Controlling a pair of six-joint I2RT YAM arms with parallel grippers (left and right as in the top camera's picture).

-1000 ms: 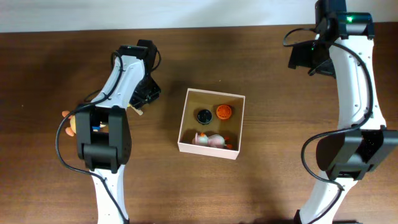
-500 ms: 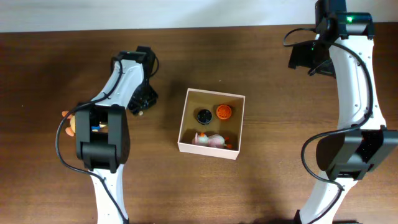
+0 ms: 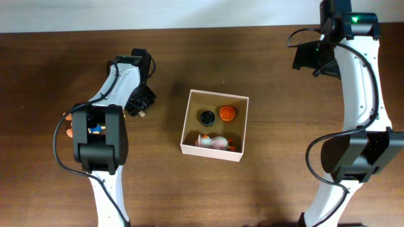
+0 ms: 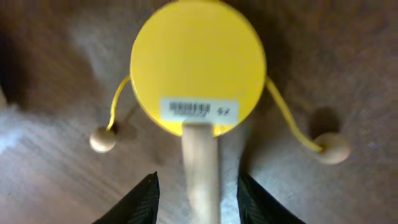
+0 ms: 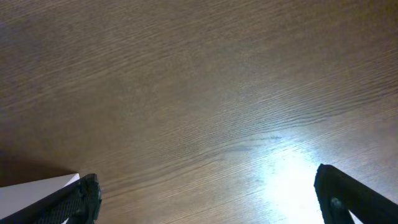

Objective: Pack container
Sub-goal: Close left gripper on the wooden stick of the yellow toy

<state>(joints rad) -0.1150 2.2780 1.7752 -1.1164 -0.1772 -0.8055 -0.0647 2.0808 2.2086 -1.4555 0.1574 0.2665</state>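
Note:
The container (image 3: 187,133), a square white box with a tan inside, sits mid-table and holds a black round piece (image 3: 206,117), an orange round piece (image 3: 226,113) and a pink-white toy (image 3: 213,141). My left gripper (image 3: 139,104) is left of the box, low over the table. In the left wrist view its jaws (image 4: 198,199) are open on either side of the wooden handle of a yellow drum toy (image 4: 198,65) with two bead strings, gaps showing on both sides. My right gripper (image 3: 309,58) is at the far right, wide open and empty (image 5: 205,193) over bare wood.
A small orange thing (image 3: 65,116) peeks out beside the left arm. A white corner (image 5: 37,185) shows at the lower left of the right wrist view. The table is dark brown wood, with a white wall strip along the far edge.
My left arm has shifted a little to the left, away from the box, with its gripper down at the drum toy. The right arm and the box contents have not moved.

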